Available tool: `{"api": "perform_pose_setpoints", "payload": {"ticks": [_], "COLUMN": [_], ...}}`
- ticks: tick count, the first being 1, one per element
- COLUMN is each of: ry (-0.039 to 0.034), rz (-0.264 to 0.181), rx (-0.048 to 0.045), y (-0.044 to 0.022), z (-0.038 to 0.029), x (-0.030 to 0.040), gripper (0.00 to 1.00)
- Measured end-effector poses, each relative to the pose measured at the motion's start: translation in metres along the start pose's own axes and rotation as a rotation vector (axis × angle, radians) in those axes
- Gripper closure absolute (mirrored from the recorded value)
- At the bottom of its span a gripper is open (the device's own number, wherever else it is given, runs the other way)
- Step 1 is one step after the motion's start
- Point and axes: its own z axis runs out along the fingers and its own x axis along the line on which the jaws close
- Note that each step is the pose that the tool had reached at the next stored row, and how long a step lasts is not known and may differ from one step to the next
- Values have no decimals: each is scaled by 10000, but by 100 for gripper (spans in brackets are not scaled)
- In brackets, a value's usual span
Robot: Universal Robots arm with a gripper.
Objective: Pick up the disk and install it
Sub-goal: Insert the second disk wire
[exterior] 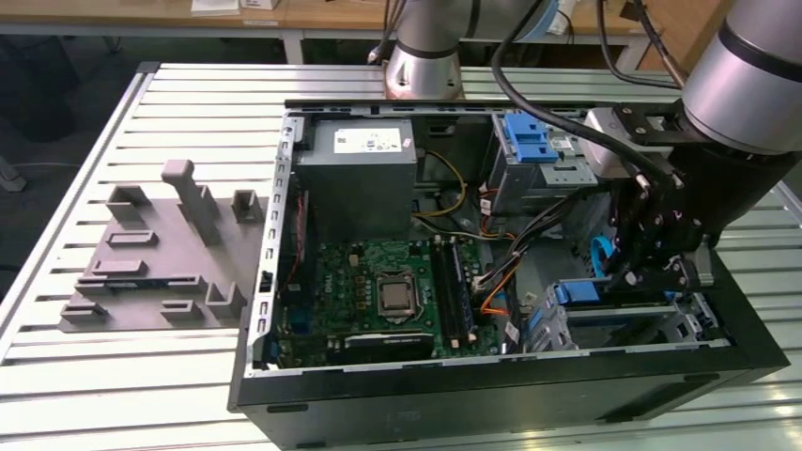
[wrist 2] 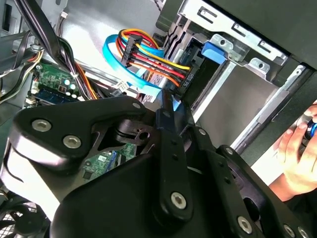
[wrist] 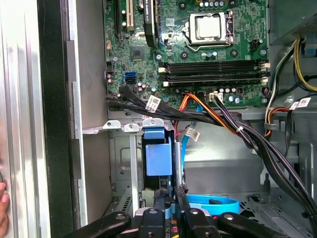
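The disk shows as its blue plastic carrier [wrist: 158,156], lying in the metal drive bay at the computer case's front corner, on the exterior view's right [exterior: 587,291]. Its metal face is hidden. My gripper [wrist: 171,196] reaches down into the case right at the carrier's near end. The black fingers [wrist: 181,194] stand close together with a thin blue edge between them. In the second wrist view the gripper [wrist 2: 171,106] points at the bay, where the blue carrier tab [wrist 2: 216,49] sits under the metal frame.
Black, orange and blue cables [wrist: 218,111] cross just beside the bay. The green motherboard [exterior: 376,282] and the grey power-supply box [exterior: 363,150] fill the case's middle. A bare blue caddy [exterior: 527,139] sits at the back. A grey fixture [exterior: 163,254] lies on the table. A person's hand [wrist 2: 297,158] rests outside the case.
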Motion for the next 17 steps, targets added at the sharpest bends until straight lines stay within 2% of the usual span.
{"api": "perform_pose_setpoints", "payload": {"ticks": [2, 3, 12, 17], "ry": [2, 2, 2, 2], "rz": [0, 0, 0, 0], "rx": [0, 0, 0, -3], "y": [0, 0, -2, -3], "z": [-4, -6, -73, -154], "x": [0, 1, 2, 4], "gripper": [75, 69, 69, 69]}}
